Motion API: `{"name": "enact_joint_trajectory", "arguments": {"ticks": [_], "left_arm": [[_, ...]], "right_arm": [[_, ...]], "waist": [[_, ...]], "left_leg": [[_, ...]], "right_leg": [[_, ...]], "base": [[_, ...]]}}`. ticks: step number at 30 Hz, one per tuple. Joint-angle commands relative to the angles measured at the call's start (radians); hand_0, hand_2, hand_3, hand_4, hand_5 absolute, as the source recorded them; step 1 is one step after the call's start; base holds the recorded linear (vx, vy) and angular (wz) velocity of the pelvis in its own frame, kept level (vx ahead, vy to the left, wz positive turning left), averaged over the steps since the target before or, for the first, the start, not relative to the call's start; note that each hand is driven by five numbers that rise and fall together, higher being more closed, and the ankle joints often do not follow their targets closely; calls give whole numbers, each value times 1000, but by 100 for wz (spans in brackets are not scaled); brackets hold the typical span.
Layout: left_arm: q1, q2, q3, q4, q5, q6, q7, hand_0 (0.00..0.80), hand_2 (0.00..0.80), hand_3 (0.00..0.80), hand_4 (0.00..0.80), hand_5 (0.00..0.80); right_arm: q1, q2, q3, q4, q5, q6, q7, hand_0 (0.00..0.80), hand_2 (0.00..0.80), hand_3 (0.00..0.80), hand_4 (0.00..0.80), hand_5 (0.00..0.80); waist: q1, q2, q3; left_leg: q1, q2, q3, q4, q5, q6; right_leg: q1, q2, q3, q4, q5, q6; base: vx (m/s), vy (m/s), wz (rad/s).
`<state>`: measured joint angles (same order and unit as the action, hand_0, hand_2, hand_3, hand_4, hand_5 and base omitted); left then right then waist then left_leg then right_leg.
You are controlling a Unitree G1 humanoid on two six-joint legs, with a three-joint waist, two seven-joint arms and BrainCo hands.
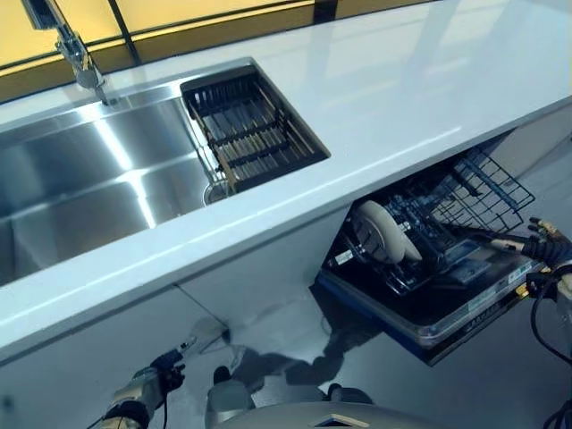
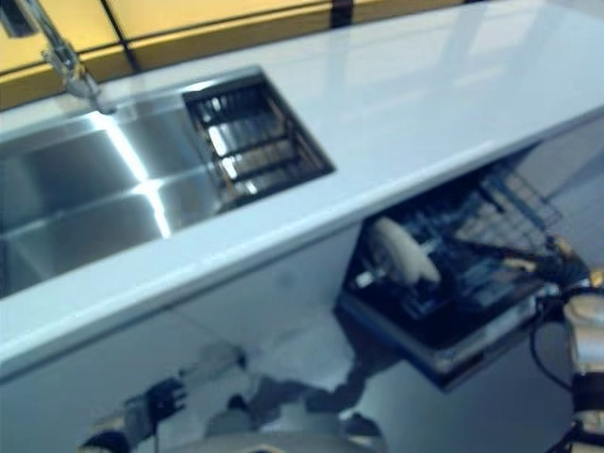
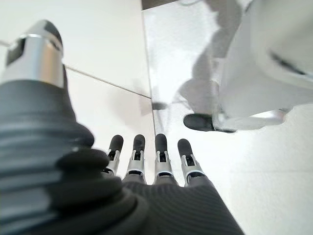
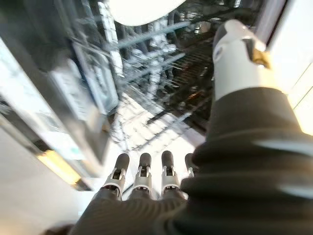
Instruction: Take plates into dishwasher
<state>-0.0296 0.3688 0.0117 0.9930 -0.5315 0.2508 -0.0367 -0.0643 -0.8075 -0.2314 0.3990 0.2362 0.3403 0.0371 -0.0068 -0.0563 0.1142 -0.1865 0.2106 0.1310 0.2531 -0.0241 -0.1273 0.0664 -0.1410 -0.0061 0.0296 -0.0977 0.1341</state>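
From the head camera I see 2 white plates (image 1: 382, 231) standing on edge in the dishwasher rack (image 1: 465, 201), toward 4 o'clock in my view, tucked just under the overhang of the white countertop (image 1: 393, 89). The rack is pulled out over the open dishwasher door (image 1: 456, 308), and the plates sit at its inner end, leaning a little, with dark wire tines around them. My right hand (image 1: 541, 246) is at 3 o'clock, just beside the outer edge of the rack and door, not touching the plates; in its wrist camera the fingers (image 4: 145, 169) run out straight and the thumb stands apart, so it is released and holding nothing, with the rack wires and a plate's pale rim (image 4: 142, 10) ahead of it. My left hand (image 1: 161, 371) hangs low at 7 o'clock, near the white cabinet front (image 1: 107, 357) and well apart from the dishwasher; its wrist camera shows the fingers (image 3: 161, 156) extended side by side over the floor, relaxed and empty. Up on the counter, the steel sink (image 1: 80, 179) lies at 10 o'clock with the faucet (image 1: 76, 54) behind it and a dark drain basket (image 1: 250, 125) set at its right end.
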Motion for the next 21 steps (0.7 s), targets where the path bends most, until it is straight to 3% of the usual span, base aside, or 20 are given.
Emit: {"name": "enact_joint_trajectory", "arguments": {"ticks": [1,3,5,7,8,10,12,13,14,16,18,21], "left_arm": [[-29,26,42,-10,-42,-16,38,0,0,0,0,0],[4,6,56,-7,-46,-37,31,0,0,0,0,0],[33,-15,68,-4,-60,-56,17,0,0,0,0,0],[45,-28,73,10,-66,-66,0,0,0,0,0,0],[44,-29,72,12,-68,-64,-7,0,0,0,0,0],[39,-28,67,5,-69,-48,-31,0,0,0,0,0],[42,-28,66,-16,-70,-32,-41,0,0,0,0,0],[48,-29,71,-29,-67,-24,-42,0,0,0,0,0],[53,-28,78,-35,-65,-21,-44,0,0,0,0,0],[58,-22,88,-40,-58,-17,-48,0,0,0,0,0],[52,-10,81,-36,-51,-16,-51,0,0,0,0,0],[13,-1,48,-19,-57,-21,-30,0,0,0,0,0]], "right_arm": [[3,-1,-74,-79,36,-52,-31,0,0,0,0,0],[19,10,-89,-97,58,-51,-19,0,0,0,0,0],[21,25,-96,-89,100,-49,3,0,0,0,0,0],[34,39,-109,-69,123,-50,-11,0,0,0,0,0],[42,46,-117,-61,152,-45,-27,0,0,0,0,0],[50,52,-123,-25,158,-56,-42,0,0,0,0,0],[51,48,-128,-9,170,-58,-62,0,0,0,0,0],[50,46,-133,-8,175,-49,-72,0,0,0,0,0],[48,42,-138,-7,179,-45,-80,0,0,0,0,0],[46,32,-154,-10,200,-24,-91,0,0,0,0,0],[47,28,-174,4,212,-7,-107,0,0,0,0,0],[48,44,-175,66,261,-25,-162,0,0,0,0,0]], "waist": [[19,-11,27],[15,3,37],[11,19,46],[-4,28,50],[-14,29,49],[-36,7,48],[-46,-19,43],[-51,-27,38],[-56,-25,33],[-67,-5,15],[-76,29,0],[-81,33,-1]], "left_leg": [[-81,-21,-23,-138,147,40],[-60,8,-21,-199,195,21],[-42,42,17,-271,241,2],[-33,54,115,-291,254,-1],[-25,52,166,-255,241,5],[-3,9,206,-107,133,44],[21,-57,196,26,7,91],[52,-115,166,87,-59,112],[84,-157,136,109,-88,119],[156,-202,80,60,-99,118],[234,-213,22,-142,-82,111],[254,-227,-4,-223,-52,114]], "right_leg": [[128,29,31,81,-54,-19],[122,56,22,94,-72,-46],[139,84,4,89,-88,-71],[150,100,-43,72,-82,-76],[146,103,-76,62,-71,-81],[122,80,-131,53,-46,-97],[88,56,-141,45,-9,-103],[61,52,-135,46,7,-104],[38,58,-129,49,15,-105],[-8,83,-124,62,24,-105],[-42,113,-141,82,26,-94],[-74,118,-167,86,58,-81]], "base": [[-213,-139,-23],[-162,-120,-10],[-153,-96,12],[-224,-71,34],[-315,-78,85],[-380,-68,118],[-368,-27,77],[-315,27,50],[-266,56,66],[-220,83,80],[-170,101,17],[-146,18,14]]}}
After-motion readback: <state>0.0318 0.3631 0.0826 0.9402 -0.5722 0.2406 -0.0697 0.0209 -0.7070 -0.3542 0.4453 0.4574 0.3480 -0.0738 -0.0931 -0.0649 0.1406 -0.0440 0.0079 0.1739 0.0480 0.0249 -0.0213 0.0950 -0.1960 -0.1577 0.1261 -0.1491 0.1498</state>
